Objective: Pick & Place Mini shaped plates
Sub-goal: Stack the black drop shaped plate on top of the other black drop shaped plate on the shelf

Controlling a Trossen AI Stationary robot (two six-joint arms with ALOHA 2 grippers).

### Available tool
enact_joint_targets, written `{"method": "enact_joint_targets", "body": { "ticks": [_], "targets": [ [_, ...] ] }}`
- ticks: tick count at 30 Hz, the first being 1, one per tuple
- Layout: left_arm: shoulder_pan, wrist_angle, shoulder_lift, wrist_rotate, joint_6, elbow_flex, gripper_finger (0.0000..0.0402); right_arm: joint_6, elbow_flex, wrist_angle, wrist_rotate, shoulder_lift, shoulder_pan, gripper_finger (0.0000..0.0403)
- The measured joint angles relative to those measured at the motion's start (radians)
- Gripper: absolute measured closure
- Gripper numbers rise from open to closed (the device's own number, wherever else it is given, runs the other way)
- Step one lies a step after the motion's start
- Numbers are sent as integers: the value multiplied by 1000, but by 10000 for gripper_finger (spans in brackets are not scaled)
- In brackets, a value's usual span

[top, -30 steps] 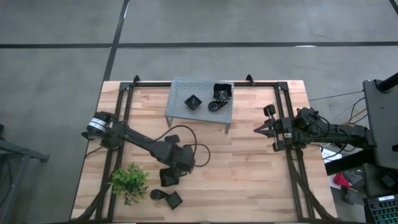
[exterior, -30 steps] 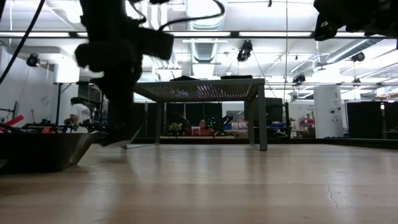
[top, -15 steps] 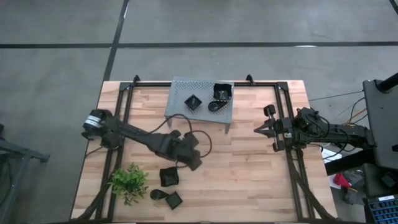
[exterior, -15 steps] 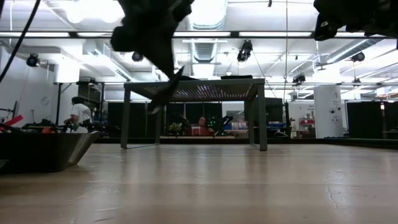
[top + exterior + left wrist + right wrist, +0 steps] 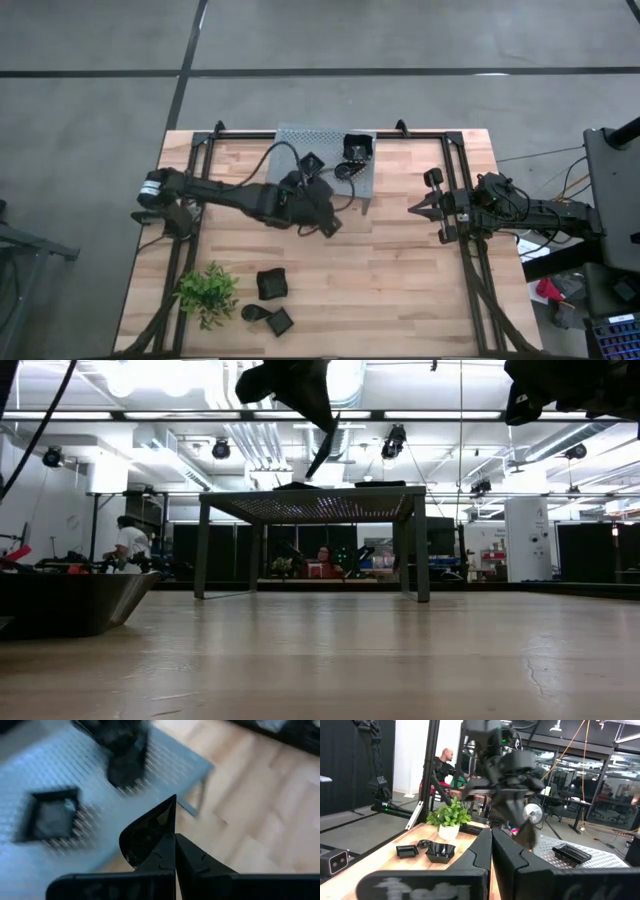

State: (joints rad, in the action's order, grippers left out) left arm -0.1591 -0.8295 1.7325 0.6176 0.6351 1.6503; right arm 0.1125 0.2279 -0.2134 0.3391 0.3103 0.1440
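This is a big robot lab or workshop. Long bright lights (image 5: 450, 415) and pipes hang from a high ceiling. The floor (image 5: 400, 35) is bare grey concrete. Far behind the wooden table (image 5: 400, 270) are desks, chairs and cables. A person (image 5: 441, 765) sits back there, and another person (image 5: 127, 543) stands at the far left.

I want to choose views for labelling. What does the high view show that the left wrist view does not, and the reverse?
Only the high view shows the green plant, three black plates lying on the table beside it, and the right gripper, shut, waiting at the table's right side. Only the left wrist view shows that the left gripper is shut on a teardrop plate. Both show the grey rack with a square plate on top, and the left arm carrying its load toward it.
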Motion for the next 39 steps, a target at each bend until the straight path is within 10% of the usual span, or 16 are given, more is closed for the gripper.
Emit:
{"method": "enact_joint_targets", "body": {
  "ticks": [12,39],
  "targets": [
    [92,358,34,75,-258,-26,402,0,0,0,0,0,0,394],
    [213,172,87,-59,-268,117,401,-1,0,0,0,1,0,394]
  ]
}}
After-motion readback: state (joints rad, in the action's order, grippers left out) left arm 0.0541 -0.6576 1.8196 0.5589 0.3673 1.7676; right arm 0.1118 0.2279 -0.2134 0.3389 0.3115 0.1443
